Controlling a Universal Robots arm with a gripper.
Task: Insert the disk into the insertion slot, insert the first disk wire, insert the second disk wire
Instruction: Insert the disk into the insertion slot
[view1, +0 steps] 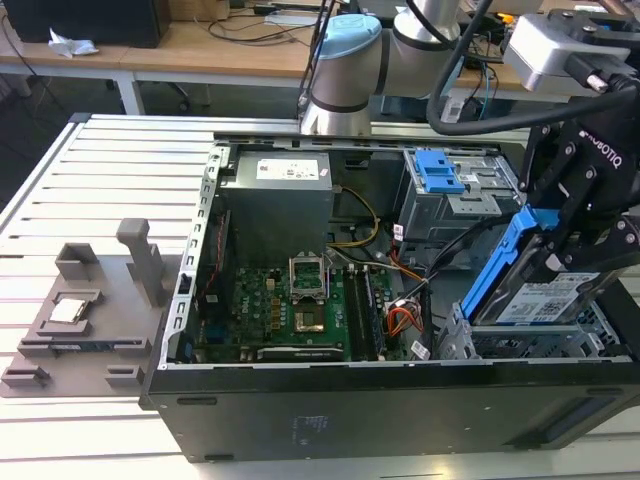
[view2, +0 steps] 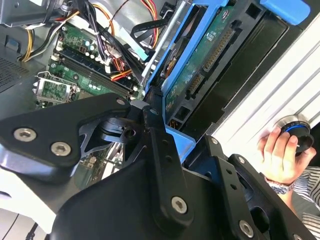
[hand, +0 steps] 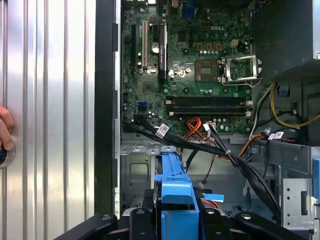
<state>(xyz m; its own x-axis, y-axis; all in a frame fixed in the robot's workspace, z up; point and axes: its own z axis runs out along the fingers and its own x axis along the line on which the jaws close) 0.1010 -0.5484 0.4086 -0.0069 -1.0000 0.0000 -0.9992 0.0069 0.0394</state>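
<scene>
At the exterior view's lower right, the gripper (view1: 556, 250) is clamped on the disk (view1: 540, 300), which hangs tilted, its lower edge near the mouth of the insertion slot (view1: 478, 345). We judge that this tilt could jam the disk against the slot's rim, or trap the black cables (hand: 200, 146) that the first wrist view shows nearby.
</scene>
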